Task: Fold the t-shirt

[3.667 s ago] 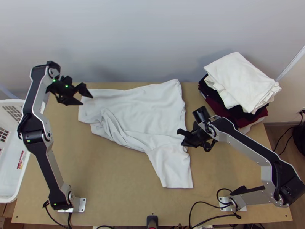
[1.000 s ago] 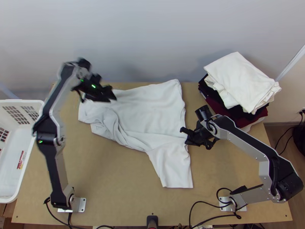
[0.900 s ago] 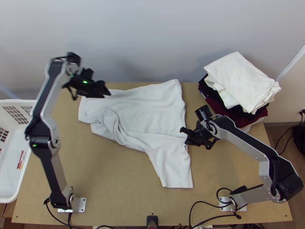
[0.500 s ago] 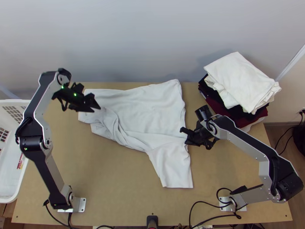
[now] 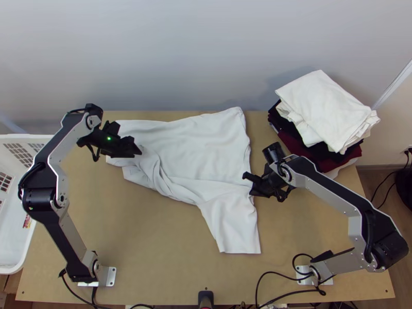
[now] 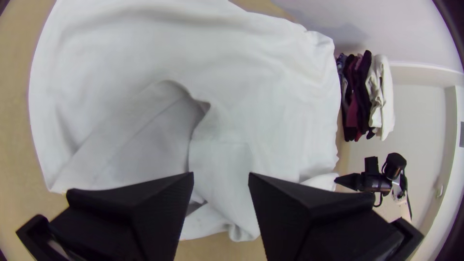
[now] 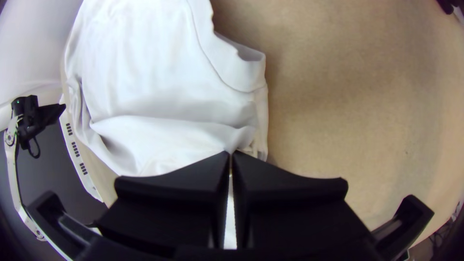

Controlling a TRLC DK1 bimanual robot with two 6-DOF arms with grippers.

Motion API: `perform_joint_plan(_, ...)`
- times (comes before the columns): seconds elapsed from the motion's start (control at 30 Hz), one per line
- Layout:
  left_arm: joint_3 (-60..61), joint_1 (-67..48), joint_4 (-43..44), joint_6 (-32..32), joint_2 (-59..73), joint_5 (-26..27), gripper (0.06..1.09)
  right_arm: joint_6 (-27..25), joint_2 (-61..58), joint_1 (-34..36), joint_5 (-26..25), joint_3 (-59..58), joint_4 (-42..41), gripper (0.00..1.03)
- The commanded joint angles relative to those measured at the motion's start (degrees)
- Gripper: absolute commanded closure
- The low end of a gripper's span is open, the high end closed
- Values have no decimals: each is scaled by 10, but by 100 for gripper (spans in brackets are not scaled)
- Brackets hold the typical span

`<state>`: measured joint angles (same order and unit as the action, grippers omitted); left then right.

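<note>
T-shirt [image 5: 206, 147] | left fingers [image 5: 125, 148]: wide, shifted toward folds [image 5: 150, 164] | right fingers [image 5: 261, 190]: pinching its edge

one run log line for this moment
left pincer open over shirt | right pincer shut on shirt edge | shirt spread, partly bunched | clothes stack far right
</note>
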<state>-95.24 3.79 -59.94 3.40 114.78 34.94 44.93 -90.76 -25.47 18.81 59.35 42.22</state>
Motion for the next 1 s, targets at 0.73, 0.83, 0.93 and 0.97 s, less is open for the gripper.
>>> perform_joint_plan(0.73,30,-24,97,-38,49,-1,50,-3,-8,-2,-6,2,-4,100)
perform_joint_plan(0.83,30,-24,102,-38,52,-1,50,-3,-8,-2,-6,1,-4,100)
perform_joint_plan(0.93,33,-26,106,-38,55,-1,50,-3,-8,-2,-6,2,-5,100)
perform_joint_plan(0.97,34,-27,106,-38,55,-1,50,-3,-8,-2,-6,2,-5,100)
